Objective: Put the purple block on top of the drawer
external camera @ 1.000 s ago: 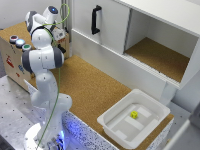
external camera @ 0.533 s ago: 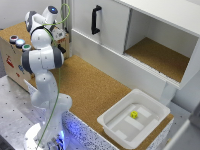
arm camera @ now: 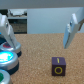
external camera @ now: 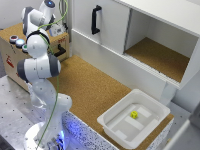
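In the wrist view, the purple block (arm camera: 58,66), a small dark cube with a yellow mark on its top face, rests on the drawer's light brown top (arm camera: 40,55), beside the round buttons (arm camera: 6,56). My gripper (arm camera: 39,46) hangs open above that surface, its fingers (arm camera: 70,30) spread wide and holding nothing; the block lies off to one side of the gap and is not touched. In the exterior view the drawer (external camera: 10,57) stands at the far left, with the arm's hand (external camera: 54,27) over it. There the block is hidden by the arm.
A large white cabinet (external camera: 110,25) with a black handle (external camera: 95,20) and an open compartment fills the back. A white tray (external camera: 117,122) at the exterior view's lower right holds a small yellow cube (external camera: 134,114). The drawer's black handle (external camera: 60,50) faces the cork table.
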`<state>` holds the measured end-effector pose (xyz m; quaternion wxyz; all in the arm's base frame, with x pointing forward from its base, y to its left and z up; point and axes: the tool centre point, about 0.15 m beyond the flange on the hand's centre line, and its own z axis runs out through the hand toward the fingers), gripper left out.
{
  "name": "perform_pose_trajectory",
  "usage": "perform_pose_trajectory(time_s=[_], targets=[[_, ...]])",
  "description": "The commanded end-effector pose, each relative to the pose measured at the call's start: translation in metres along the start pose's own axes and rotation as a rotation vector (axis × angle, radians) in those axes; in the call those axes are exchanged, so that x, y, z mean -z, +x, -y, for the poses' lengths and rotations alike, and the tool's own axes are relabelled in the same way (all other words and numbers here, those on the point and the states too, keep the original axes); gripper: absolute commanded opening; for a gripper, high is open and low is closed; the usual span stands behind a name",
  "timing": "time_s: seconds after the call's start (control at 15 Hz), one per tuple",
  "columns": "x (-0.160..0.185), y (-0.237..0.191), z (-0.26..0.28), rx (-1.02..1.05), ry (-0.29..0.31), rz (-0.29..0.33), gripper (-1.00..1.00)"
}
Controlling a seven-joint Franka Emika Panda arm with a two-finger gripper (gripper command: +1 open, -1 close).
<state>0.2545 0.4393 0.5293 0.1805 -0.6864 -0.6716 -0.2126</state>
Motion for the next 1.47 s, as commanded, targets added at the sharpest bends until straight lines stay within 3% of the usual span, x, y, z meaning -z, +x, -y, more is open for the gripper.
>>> perform_pose_trajectory(time_s=[0.0, 0.27, 0.33, 0.47, 0.53, 0.67, 0.73, 0.87, 1.0, 1.27, 1.4], targets=[[0.004, 0.000, 0.000, -0.006, -0.011, 0.045, 1.00], [0.004, 0.000, 0.000, -0.006, -0.011, 0.045, 1.00], [0.000, 0.000, 0.000, -0.001, 0.001, 0.001, 1.00], [0.010, -0.005, 0.009, 0.048, 0.036, 0.032, 1.00], [0.012, 0.003, 0.017, 0.075, 0.094, 0.115, 1.00], [0.022, 0.025, 0.037, 0.103, 0.142, 0.274, 1.00], [0.027, 0.031, 0.044, 0.098, 0.156, 0.308, 1.00], [0.034, 0.053, 0.059, 0.073, 0.146, 0.524, 1.00], [0.032, 0.071, 0.067, 0.036, 0.137, 0.651, 1.00], [0.004, 0.093, 0.068, -0.136, 0.115, 0.752, 1.00], [-0.009, 0.093, 0.075, -0.242, 0.089, 0.744, 1.00]])
